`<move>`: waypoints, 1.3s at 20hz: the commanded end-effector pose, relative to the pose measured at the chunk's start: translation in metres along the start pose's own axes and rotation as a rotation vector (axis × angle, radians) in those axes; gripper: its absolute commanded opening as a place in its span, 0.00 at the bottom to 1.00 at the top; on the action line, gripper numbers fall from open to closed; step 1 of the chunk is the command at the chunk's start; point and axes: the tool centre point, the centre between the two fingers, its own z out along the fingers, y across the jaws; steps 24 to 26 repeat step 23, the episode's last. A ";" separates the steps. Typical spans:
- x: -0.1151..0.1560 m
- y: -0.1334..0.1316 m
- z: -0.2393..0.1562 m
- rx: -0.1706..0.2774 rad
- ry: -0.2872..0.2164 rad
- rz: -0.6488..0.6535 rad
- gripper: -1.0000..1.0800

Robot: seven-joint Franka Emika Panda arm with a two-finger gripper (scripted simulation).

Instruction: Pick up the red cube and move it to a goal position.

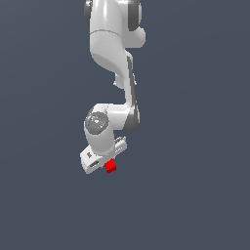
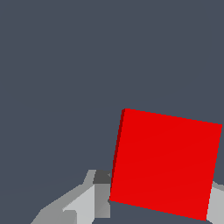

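The white arm (image 1: pixel 114 63) reached down from the top of the exterior view, its wrist bent toward that view's left, against a plain slate-grey backdrop (image 1: pixel 195 146). The gripper (image 1: pixel 108 163) sat at the arm's low end, tilted, with the red cube (image 1: pixel 111 167) tucked against its underside. The cube looked far smaller than the gripper body and partly hidden by it, only one corner and two faces showing.

In the wrist view the cube (image 2: pixel 164 164) filled much of the frame, its broad face turned to the camera and canted slightly, one narrow darker side visible along its edge. A pale grey finger (image 2: pixel 89 199) lay just beside that darker side, touching or nearly touching it, and a sliver of a second finger (image 2: pixel 215 203) showed at the cube's opposite side. The cube sat between the two fingers, which appeared closed in against it, so the claw seemed to be holding the cube. No surface could be seen under the cube in either view, only flat grey.
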 end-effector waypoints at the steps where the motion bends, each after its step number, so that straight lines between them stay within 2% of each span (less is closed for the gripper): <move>1: -0.001 -0.002 -0.015 -0.002 0.001 -0.001 0.00; 15: -0.015 -0.017 -0.128 -0.001 0.002 -0.004 0.00; 20: -0.017 -0.019 -0.149 -0.001 0.002 -0.004 0.00; 26: -0.017 -0.019 -0.152 -0.001 0.002 -0.004 0.00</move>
